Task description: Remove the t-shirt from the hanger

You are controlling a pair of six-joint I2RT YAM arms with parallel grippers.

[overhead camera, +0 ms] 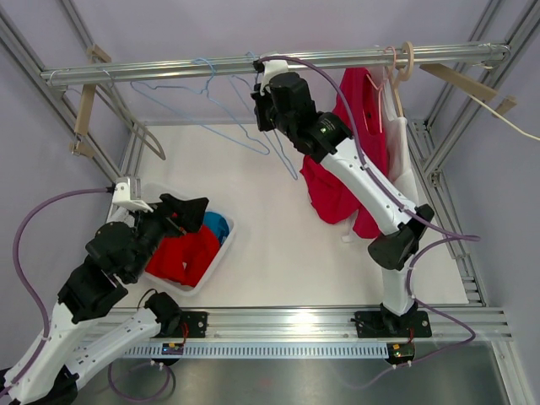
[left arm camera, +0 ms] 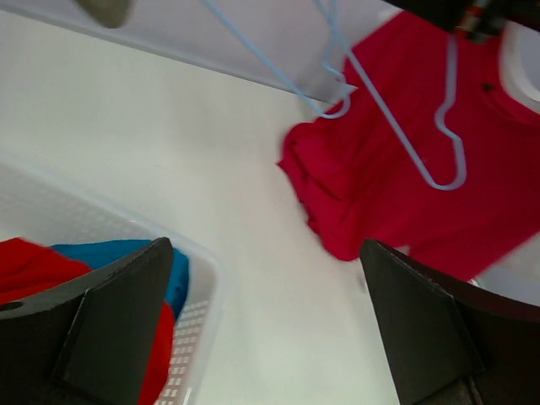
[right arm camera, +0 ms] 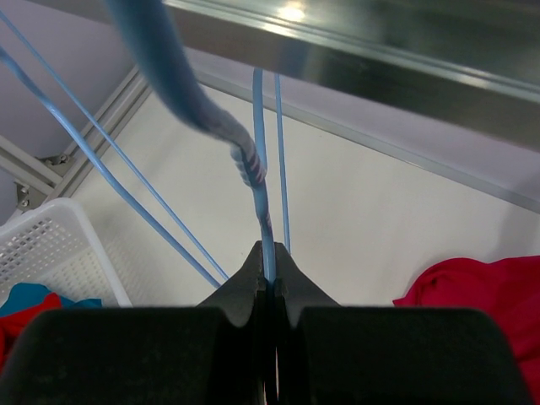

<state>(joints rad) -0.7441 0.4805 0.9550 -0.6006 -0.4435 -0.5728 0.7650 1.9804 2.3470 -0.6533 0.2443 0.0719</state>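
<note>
The red t-shirt (overhead camera: pixel 354 173) hangs at the right end of the metal rail (overhead camera: pixel 169 69), with its top on a pale hanger (overhead camera: pixel 377 93) and the right arm crossing in front of it. It also shows in the left wrist view as the red t-shirt (left arm camera: pixel 396 194) and at the right edge of the right wrist view (right arm camera: pixel 481 295). My right gripper (overhead camera: pixel 258 99) is up by the rail, shut on the thin wire of an empty blue hanger (right arm camera: pixel 267 228). My left gripper (overhead camera: pixel 190 211) hovers open over the basket, its fingers (left arm camera: pixel 118 321) wide apart and holding nothing.
A white basket (overhead camera: pixel 221 253) at the left front holds red (overhead camera: pixel 181 253) and blue (overhead camera: pixel 215 224) cloth. More blue wire hangers (overhead camera: pixel 219 101) hang mid-rail. Wooden hangers (overhead camera: pixel 84 118) hang at both ends. A white garment (overhead camera: pixel 407 160) hangs beside the red shirt. Frame posts stand around.
</note>
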